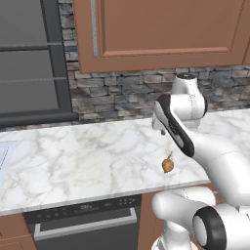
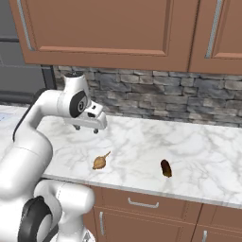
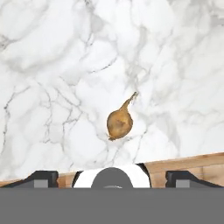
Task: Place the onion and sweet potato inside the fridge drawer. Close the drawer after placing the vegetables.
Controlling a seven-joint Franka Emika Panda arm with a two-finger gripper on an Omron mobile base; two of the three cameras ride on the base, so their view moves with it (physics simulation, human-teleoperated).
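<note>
The onion (image 1: 168, 165) (image 2: 99, 162) (image 3: 120, 122), a golden-brown bulb with a thin stalk, lies on the marble counter close to its front edge. The sweet potato (image 2: 166, 168), a dark brown oval lump, rests on the counter to the onion's right, apart from it. My gripper (image 2: 87, 128) (image 1: 161, 130) (image 3: 112, 177) hovers open above the counter, a little behind and above the onion, pointing down at it. Its fingertips (image 3: 42, 177) stand wide apart with nothing between them. The fridge drawer is out of view.
The marble counter (image 1: 73, 156) runs along a stone backsplash (image 2: 156, 97), with wooden wall cabinets (image 2: 94, 28) overhead. A dark appliance front (image 1: 83, 219) sits under the counter, and wooden drawers (image 2: 142, 208) are below the vegetables. A dark-framed panel (image 1: 29, 63) stands at the far left.
</note>
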